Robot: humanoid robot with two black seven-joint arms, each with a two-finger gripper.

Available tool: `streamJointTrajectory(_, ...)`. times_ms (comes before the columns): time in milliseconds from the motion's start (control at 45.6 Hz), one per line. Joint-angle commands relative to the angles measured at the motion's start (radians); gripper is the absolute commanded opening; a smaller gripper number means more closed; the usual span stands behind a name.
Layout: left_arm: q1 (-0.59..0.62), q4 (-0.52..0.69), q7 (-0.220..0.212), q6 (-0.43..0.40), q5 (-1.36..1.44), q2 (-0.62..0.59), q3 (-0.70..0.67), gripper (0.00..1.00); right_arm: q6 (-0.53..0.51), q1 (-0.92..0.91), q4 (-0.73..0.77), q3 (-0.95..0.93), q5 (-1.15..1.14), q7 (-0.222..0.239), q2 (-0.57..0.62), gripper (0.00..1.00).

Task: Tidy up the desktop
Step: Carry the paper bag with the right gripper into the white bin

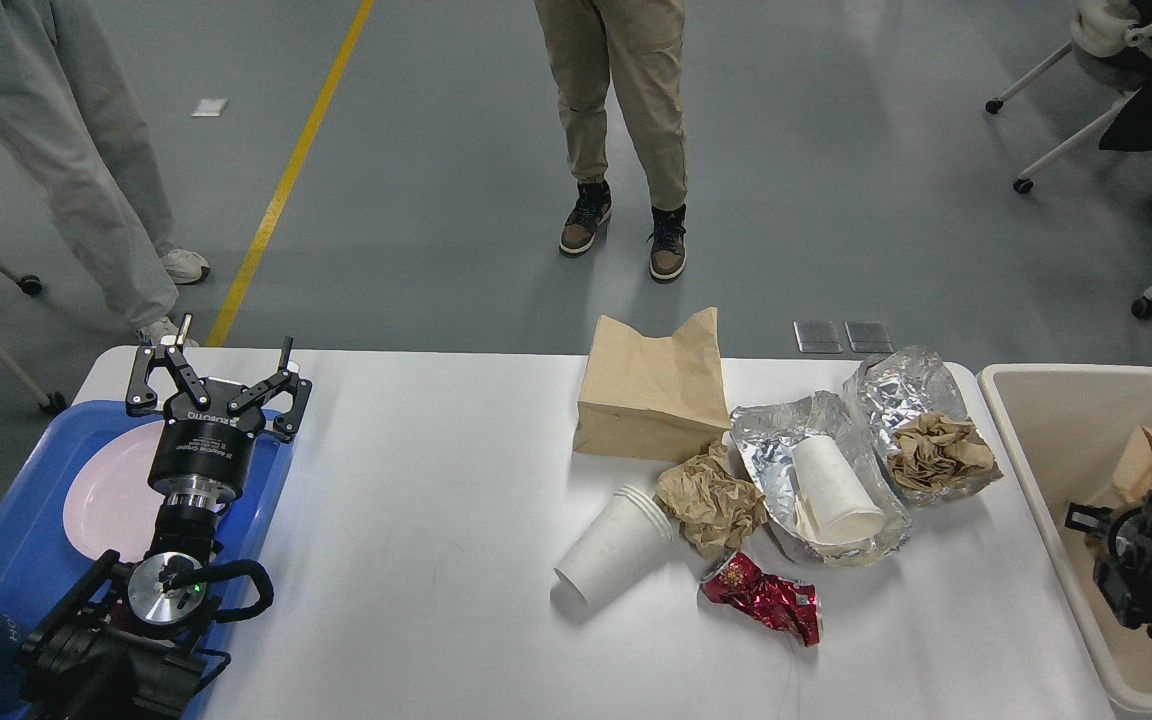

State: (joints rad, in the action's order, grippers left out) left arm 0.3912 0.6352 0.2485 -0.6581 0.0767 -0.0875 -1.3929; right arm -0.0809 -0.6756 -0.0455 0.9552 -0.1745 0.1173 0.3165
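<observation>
Two containers flank the counter, the wide white surface filling the lower view. At its left end sits a blue tray holding a pale pink plate; the left tool hangs over them with its fingers spread and nothing between them. At the right end a beige bin holds a piece of brown paper — the right tool reaches into it, seen dark and end-on, so I cannot tell how its fingers stand. Between them lies the litter: a brown paper bag, stacked white cups on their side, crumpled brown paper, a crushed red can, and two foil wrappers — one cradling a white cup, the other a brown wad.
</observation>
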Motion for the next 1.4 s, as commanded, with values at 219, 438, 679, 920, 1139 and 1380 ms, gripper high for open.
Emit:
streamJointTrajectory(219,0.000,0.000,0.000,0.000,0.000,0.000,0.000,0.96,0.016,0.057,0.006,-0.035,0.000,0.041,0.004,0.00)
streamJointTrajectory(438,0.000,0.000,0.000,0.000,0.000,0.000,0.000,0.96,0.147,0.059,0.004,-0.038,0.000,0.031,0.001,1.00)
streamJointTrajectory(679,0.000,0.000,0.000,0.000,0.000,0.000,0.000,0.96,0.147,0.059,0.003,-0.038,0.000,0.030,0.003,1.00)
streamJointTrajectory(920,0.000,0.000,0.000,0.000,0.000,0.000,0.000,0.96,0.145,0.047,-0.014,-0.039,-0.002,0.031,0.009,1.00)
streamJointTrajectory(1139,0.000,0.000,0.000,0.000,0.000,0.000,0.000,0.96,0.050,-0.113,-0.170,-0.035,-0.022,0.036,0.096,1.00)
streamJointTrajectory(1380,0.000,0.000,0.000,0.000,0.000,0.000,0.000,0.96,-0.180,-0.533,-0.637,0.128,-0.230,0.045,0.239,1.00)
